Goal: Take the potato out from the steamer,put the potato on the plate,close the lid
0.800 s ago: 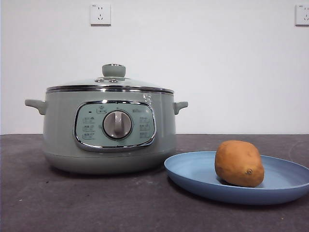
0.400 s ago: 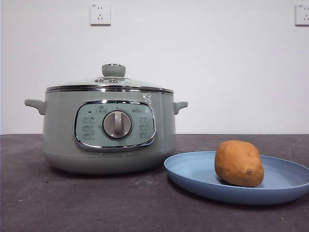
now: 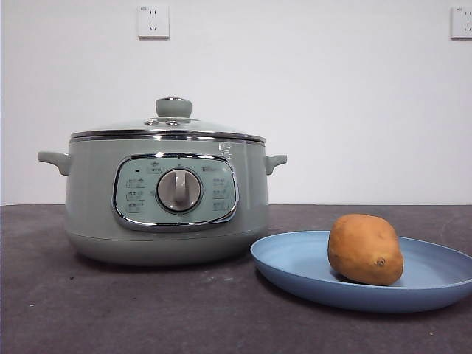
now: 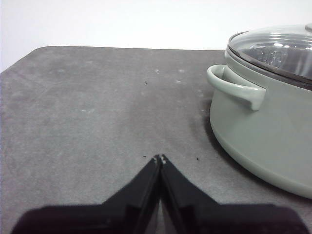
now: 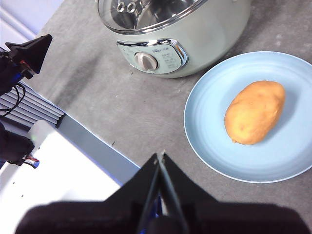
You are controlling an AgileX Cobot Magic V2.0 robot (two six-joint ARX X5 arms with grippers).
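Nearest the front camera, on the right of the dark grey table (image 3: 147, 310), the plate (image 3: 310, 284) is seen lying flat, and the potato (image 3: 365, 249) is carried on it, resting on its side with a small dark eye mark turned forward. Just beside the plate's left rim, slightly farther back, the steamer (image 3: 88, 199) is stood upright with its control panel (image 3: 175, 192) and silver dial (image 3: 179, 189) faced forward; the lid (image 3: 166, 127) is seated level on its rim, the pale green knob (image 3: 173, 107) uppermost. Behind everything a white wall is shown, with two wall sockets (image 3: 153, 21) mounted high. No arm is included in the front view. The left gripper (image 4: 160, 159) is held low over bare table beside the steamer's handle (image 4: 236, 87), its jaws pressed together with nothing between them. The right gripper (image 5: 160, 157) is held high above the table's near edge, jaws likewise closed and empty, well apart from plate and potato.
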